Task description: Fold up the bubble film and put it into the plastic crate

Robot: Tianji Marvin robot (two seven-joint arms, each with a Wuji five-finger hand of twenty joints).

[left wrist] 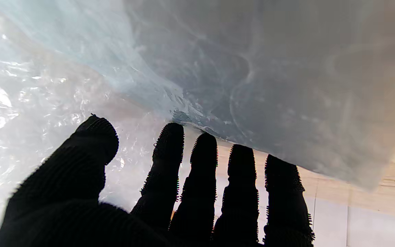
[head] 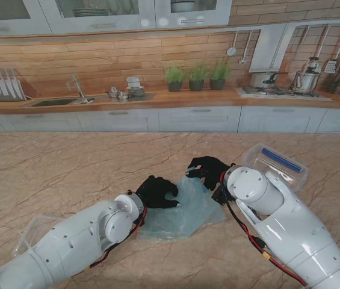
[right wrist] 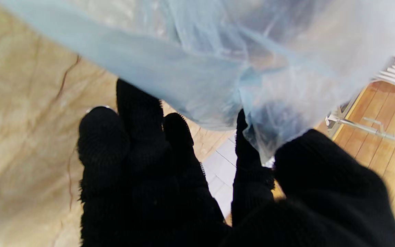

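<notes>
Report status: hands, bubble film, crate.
Right hand pinching bubble film edge, lifted. Left hand on the film, fingers spread, no grip. Plastic crate at right, farther from me; right arm partly in the way.

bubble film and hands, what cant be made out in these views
- Stand view: the left hand lies on the bubble film; its grip is hidden by its own back.
- Left wrist view: film fills the view; the fold count is unreadable.
- Stand view: the plastic crate is partly behind the right arm; the right hand pinches film.
</notes>
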